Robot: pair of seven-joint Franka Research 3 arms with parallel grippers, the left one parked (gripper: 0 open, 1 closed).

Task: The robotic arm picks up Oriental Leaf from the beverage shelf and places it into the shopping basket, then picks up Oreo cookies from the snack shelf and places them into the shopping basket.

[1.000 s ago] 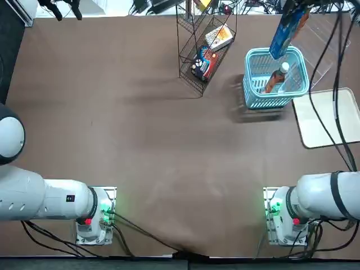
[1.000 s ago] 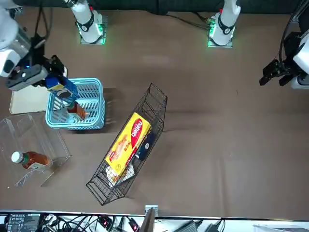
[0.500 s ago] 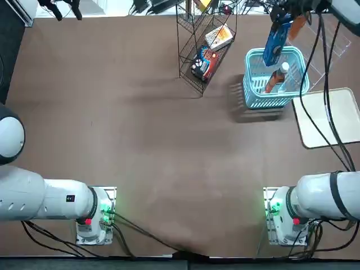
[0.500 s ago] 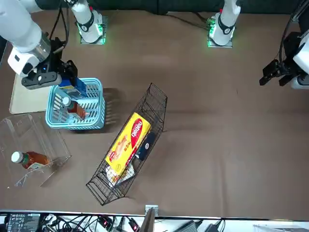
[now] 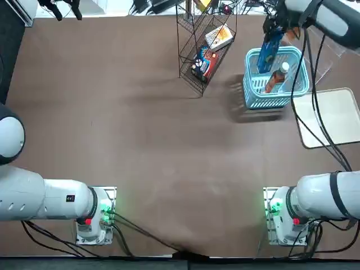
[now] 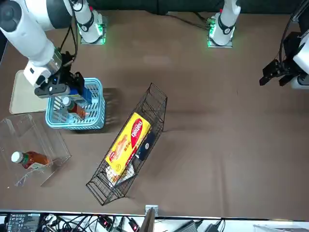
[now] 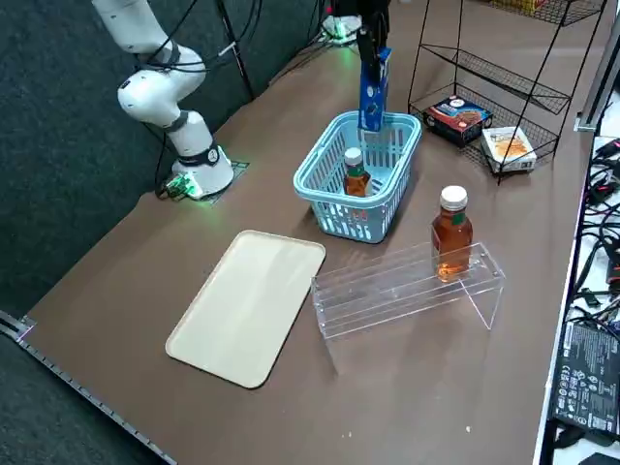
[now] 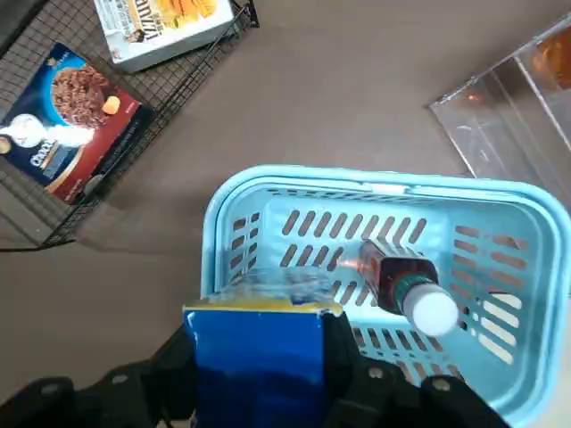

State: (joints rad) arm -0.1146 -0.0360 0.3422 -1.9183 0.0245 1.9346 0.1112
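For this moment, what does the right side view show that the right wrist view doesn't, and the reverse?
Only the right side view shows the cream tray and the whole tea bottle standing on the clear acrylic rack. Only the right wrist view shows the basket's inside from above. Both show the right end effector holding the Oreo pack over the blue basket, with another bottle inside.

The claw [image 8: 259, 379] is clamped on the Oreo cookies [image 8: 257, 366], whose lower length runs off the wrist picture's edge; in the top view the shopping basket [image 5: 250, 56] swallows the pack's lower end; the Oriental Leaf [image 8: 406, 285] label is too small to read; the snack shelf [image 7: 542, 92] is cut off at the side picture's top edge.
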